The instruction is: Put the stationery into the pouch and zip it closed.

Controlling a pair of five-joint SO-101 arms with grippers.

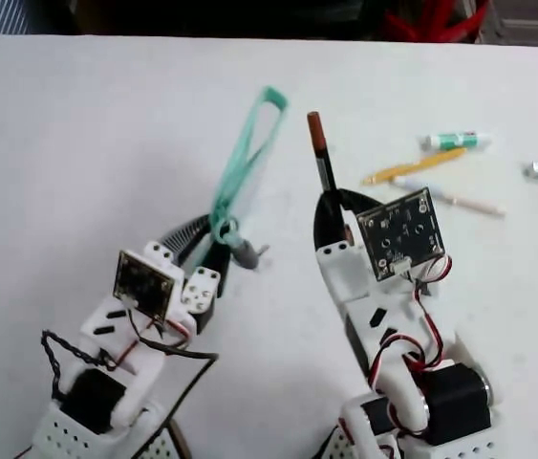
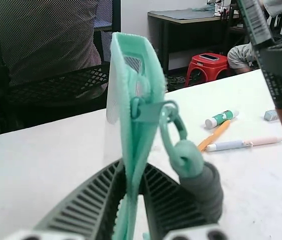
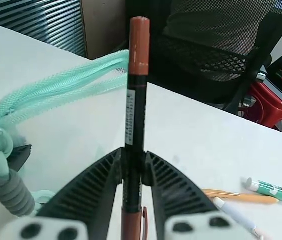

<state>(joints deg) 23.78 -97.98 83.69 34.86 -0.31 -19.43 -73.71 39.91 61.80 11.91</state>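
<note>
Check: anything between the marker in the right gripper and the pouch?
Nothing visible. The marker, clamped in the right gripper, sits beside the pouch held on edge by the left gripper. Just bare table lies between them.

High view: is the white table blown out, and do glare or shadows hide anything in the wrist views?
High view: table bright and evenly lit, faint shadows only, no glare over the pouch or glue stick. Left wrist view: lit table against a dim room; pouch unshadowed. Right wrist view: marker evenly lit between the jaws.
</note>
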